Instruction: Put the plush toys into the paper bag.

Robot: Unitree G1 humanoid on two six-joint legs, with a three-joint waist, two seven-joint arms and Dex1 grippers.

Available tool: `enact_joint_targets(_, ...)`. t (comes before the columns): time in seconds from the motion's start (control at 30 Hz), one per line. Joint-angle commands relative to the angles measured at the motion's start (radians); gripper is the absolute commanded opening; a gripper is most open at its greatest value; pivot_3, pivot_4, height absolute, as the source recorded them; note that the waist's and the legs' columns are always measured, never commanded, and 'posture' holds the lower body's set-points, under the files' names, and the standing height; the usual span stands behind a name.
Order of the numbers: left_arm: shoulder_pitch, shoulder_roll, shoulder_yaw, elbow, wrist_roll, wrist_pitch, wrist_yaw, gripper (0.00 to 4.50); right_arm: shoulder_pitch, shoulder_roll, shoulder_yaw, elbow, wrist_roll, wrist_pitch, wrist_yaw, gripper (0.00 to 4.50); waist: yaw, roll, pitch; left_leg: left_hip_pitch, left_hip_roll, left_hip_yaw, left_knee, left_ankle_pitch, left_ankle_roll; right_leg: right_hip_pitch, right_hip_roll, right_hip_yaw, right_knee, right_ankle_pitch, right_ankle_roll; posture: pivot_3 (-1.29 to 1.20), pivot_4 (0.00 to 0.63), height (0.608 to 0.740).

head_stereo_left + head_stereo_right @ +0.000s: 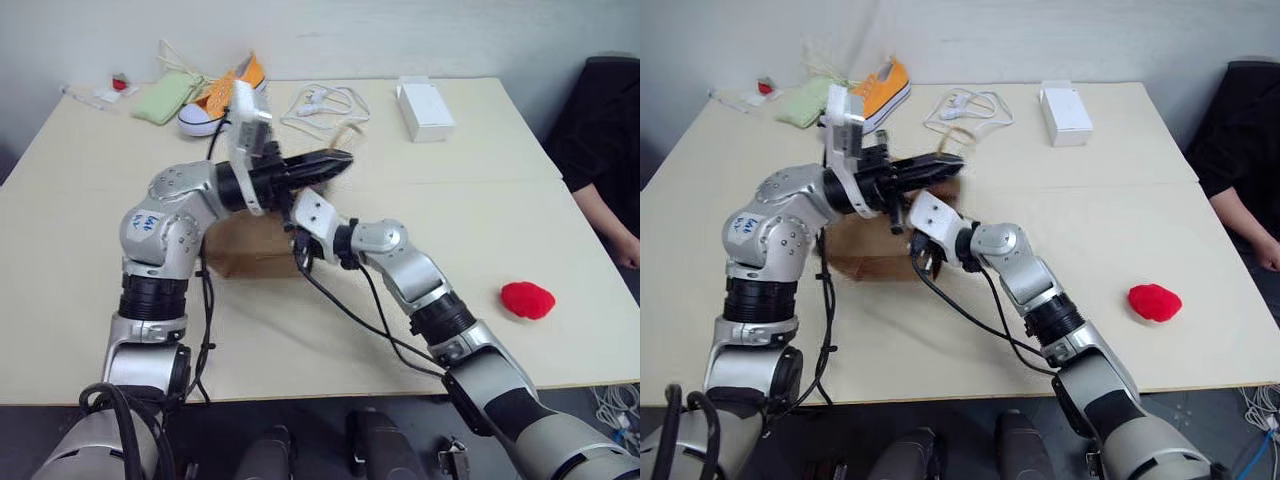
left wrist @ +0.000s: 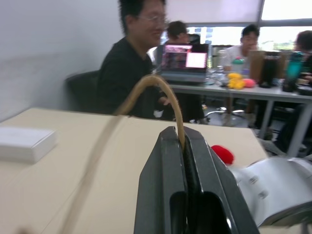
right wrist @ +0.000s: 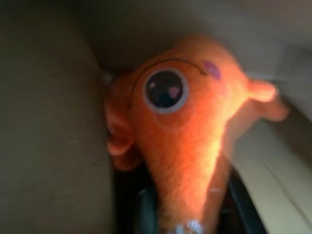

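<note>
The brown paper bag (image 1: 250, 245) stands on the table in front of me. My left gripper (image 1: 345, 158) is shut on its tan rope handle (image 2: 156, 80) and holds it up above the bag. My right gripper (image 1: 300, 250) reaches into the bag's mouth, shut on the orange fish plush toy (image 3: 180, 126). In the right wrist view that toy's black-and-white eye faces the camera and brown bag walls surround it. The red fuzzy plush toy (image 1: 527, 299) lies alone on the table to the right, apart from both grippers.
An orange sneaker (image 1: 225, 95), a pale green pouch (image 1: 168, 97), a white cable (image 1: 325, 100) and a white box (image 1: 424, 108) lie along the table's far side. A person's arm (image 1: 610, 215) rests at the right edge. Bare tabletop lies between the bag and the red toy.
</note>
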Motion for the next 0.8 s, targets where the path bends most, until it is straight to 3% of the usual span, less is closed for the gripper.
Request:
enact_joint_targets(0.03, -0.015, 0.028, 0.019, -0.094, -0.062, 0.032, -0.026, 0.0, 0.021, 0.013, -0.063, -0.036, 0.083, 0.064, 0.047, 0.34, -0.004, 0.0, 0.0, 0.0, 0.0, 0.0, 0.0, 0.0, 0.0, 0.0, 0.0, 0.0, 0.0, 0.0, 0.0, 0.0, 0.15, 0.74)
enact_joint_targets(0.4, -0.002, 0.053, 0.015, -0.089, -0.064, 0.046, -0.009, 0.0, 0.038, 0.017, -0.096, -0.078, 0.072, 0.135, -0.027, 0.34, -0.005, 0.0, 0.0, 0.001, 0.0, -0.001, 0.0, 0.0, -0.001, -0.001, 0.001, 0.0, 0.0, 0.0, 0.0, 0.0, 0.15, 0.74)
enact_joint_targets(0.57, 0.006, 0.063, 0.021, -0.016, -0.018, 0.001, 0.005, 0.0, 0.075, -0.008, -0.121, -0.222, 0.109, 0.216, -0.05, 2.0, -0.003, 0.0, 0.0, 0.001, 0.0, -0.001, 0.0, 0.0, -0.001, -0.001, 0.001, 0.0, 0.0, 0.0, 0.0, 0.0, 0.15, 0.74)
enact_joint_targets(0.8, -0.013, 0.056, 0.026, 0.063, 0.005, -0.036, 0.012, 0.0, 0.245, -0.15, -0.25, -0.762, 0.318, 0.513, -0.035, 4.39, 0.011, 0.0, 0.0, 0.0, -0.001, -0.003, 0.0, 0.0, -0.001, -0.001, 0.001, 0.0, -0.001, 0.0, 0.0, 0.0, 0.15, 0.74)
